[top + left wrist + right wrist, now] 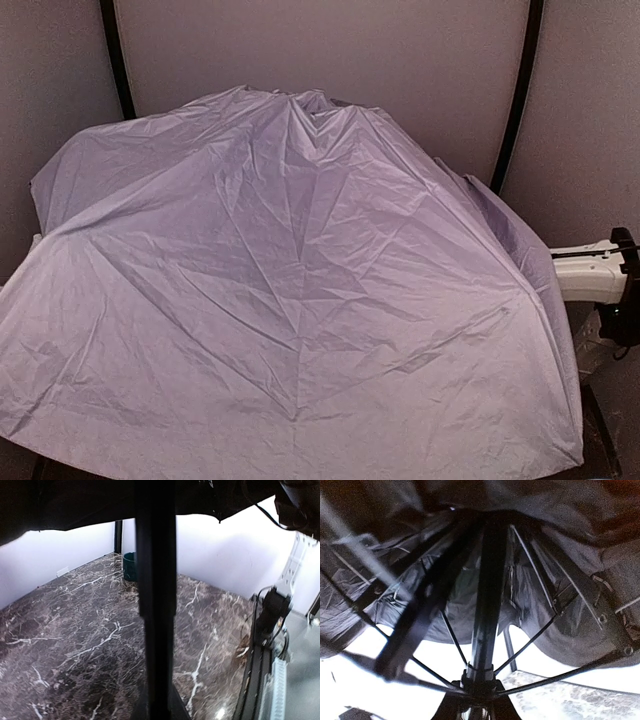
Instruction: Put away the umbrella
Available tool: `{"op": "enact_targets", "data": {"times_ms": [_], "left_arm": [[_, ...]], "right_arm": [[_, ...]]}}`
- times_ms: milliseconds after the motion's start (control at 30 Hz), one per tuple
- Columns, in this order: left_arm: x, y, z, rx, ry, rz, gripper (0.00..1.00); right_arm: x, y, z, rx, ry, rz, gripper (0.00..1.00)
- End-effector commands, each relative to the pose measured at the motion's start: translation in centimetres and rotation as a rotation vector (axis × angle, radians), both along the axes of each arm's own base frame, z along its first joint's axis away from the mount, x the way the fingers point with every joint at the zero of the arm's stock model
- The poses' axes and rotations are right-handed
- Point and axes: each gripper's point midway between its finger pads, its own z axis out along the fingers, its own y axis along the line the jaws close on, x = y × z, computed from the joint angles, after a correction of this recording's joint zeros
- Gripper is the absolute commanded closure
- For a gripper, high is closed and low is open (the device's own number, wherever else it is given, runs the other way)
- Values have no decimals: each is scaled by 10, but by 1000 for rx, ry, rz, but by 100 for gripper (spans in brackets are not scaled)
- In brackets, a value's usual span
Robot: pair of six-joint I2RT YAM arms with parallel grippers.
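The open umbrella [290, 270] spreads its pale lavender canopy over nearly the whole top view and hides both grippers there. In the left wrist view its black shaft [156, 580] runs straight up the middle, and my left gripper [157, 711] is shut on it at the bottom edge, with the black lining above. In the right wrist view the shaft [487, 605] rises to the black lining, with thin ribs fanning out from the runner [480, 677]. My right gripper [479, 709] is shut around the runner. The handle knob is out of view.
The dark marble table [75, 630] lies under the canopy. A small dark green cup [129, 566] stands at its far edge by the white back wall. Black arm hardware with cables [272, 612] stands on the right. A white arm link [590, 272] sticks out past the canopy's right edge.
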Motion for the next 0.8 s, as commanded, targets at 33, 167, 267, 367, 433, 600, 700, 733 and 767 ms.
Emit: {"op": "enact_targets", "data": {"times_ms": [33,167,267,367,433,600,700,733,767], "left_arm": [[-15,10,134,-298,-361,-46,100],[-15,15,145,-288,-407,-28,100],[-13,11,138,-279,-393,-32,100],[-13,8,122,-281,-362,-46,100],[-14,7,112,-284,-340,-52,100],[-3,-2,51,-113,-277,-37,100],[0,-7,6,16,-201,-47,100],[0,-7,-1,28,-182,-51,100],[-2,-9,-9,47,-160,-64,98]], "right_arm": [[-42,36,-113,-361,58,164,89],[-40,40,-153,-447,71,125,88],[-40,45,-174,-495,88,135,86],[-36,45,-180,-494,89,115,87],[-33,42,-180,-487,85,91,88],[-10,28,-130,-359,71,35,93],[12,9,-94,-240,34,-40,98],[20,-1,-80,-190,29,-62,99],[27,-9,-73,-154,28,-84,100]]}}
